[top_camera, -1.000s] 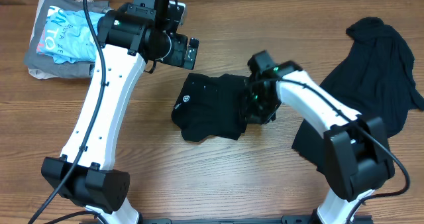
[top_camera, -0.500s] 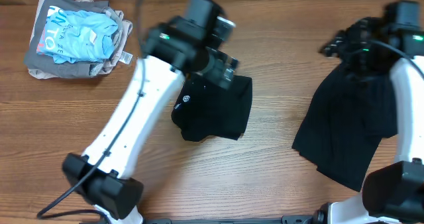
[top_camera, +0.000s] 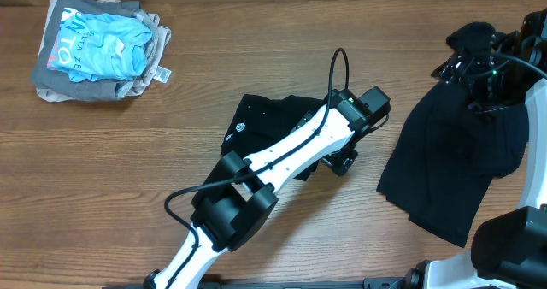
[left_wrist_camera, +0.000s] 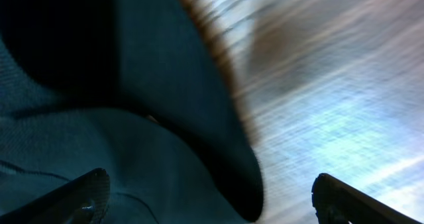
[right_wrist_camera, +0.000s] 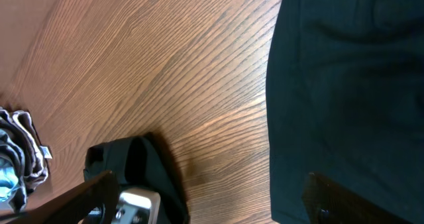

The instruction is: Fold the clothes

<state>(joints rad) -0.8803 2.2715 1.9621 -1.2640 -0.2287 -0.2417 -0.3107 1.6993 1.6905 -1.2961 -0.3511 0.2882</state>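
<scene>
Black folded garment [top_camera: 263,123] lies midway between side edges, beneath the empty, wide-spread left gripper [left_wrist_camera: 209,207]. The right gripper [right_wrist_camera: 212,201], equally spread, overlooks loose garment [top_camera: 444,161] near right edge.

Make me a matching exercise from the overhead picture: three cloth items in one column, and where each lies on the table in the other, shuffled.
Items:
1. black garment with a white logo
2. loose black garment
3. grey and light blue pile

Places on the table:
A. right side
B. far left corner
C. middle

Pairs: 1-C, 2-A, 3-B
</scene>
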